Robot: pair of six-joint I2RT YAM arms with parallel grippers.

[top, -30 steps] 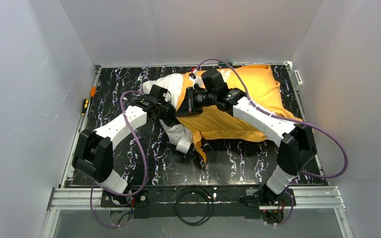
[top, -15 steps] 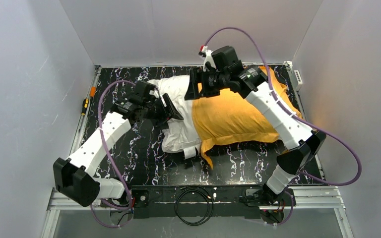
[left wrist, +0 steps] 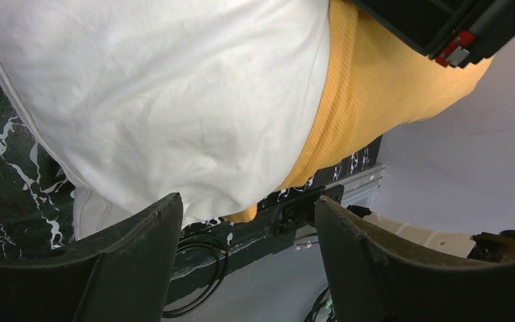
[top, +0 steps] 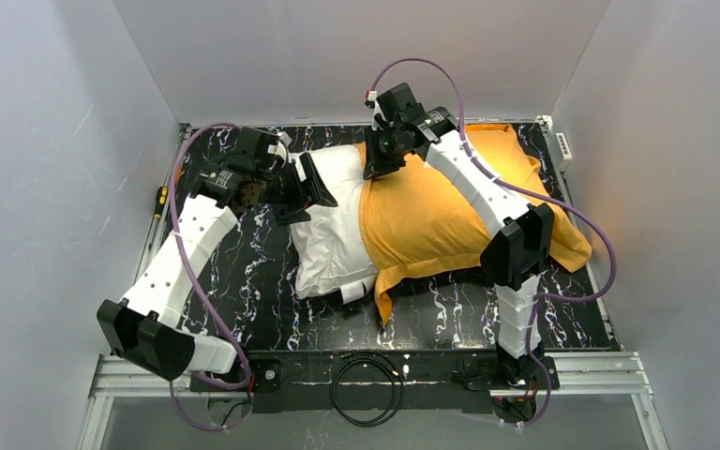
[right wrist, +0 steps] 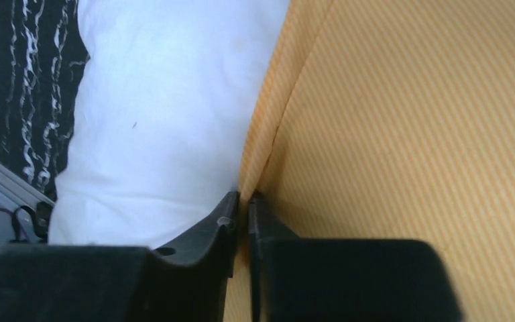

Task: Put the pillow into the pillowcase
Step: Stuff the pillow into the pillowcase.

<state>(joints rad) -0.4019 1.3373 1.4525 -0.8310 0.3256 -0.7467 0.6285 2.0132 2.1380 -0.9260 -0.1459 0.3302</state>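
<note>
Pillow: I see the pillow (top: 333, 239) lying across the middle of the desk (top: 244, 272), closer to the far edge than to the near one. Its left end is bare white and the rest sits inside the case.
Pillowcase: the pillowcase (top: 441, 216) covers the pillow's right part and stretches toward the desk's right edge. The side facing up reads plain orange.
Case mouth: it crosses the pillow from the far side to the near side. A loose orange corner trails toward the near edge.
Right claw: my right gripper (right wrist: 243, 199) is pinched tight on the pillowcase's open edge, on the far side, right where orange meets white.
Left claw: my left gripper (left wrist: 245, 201) has its fingers spread wide with nothing between them. It sits at the pillow's far-left corner, and I cannot tell whether it touches the fabric.
Right arm: it reaches from the near edge over the top of the case.
Elsewhere: a black cable loop (top: 366, 375) lies on the frame at the near edge. A white power strip (top: 562, 145) sits at the far right corner.
</note>
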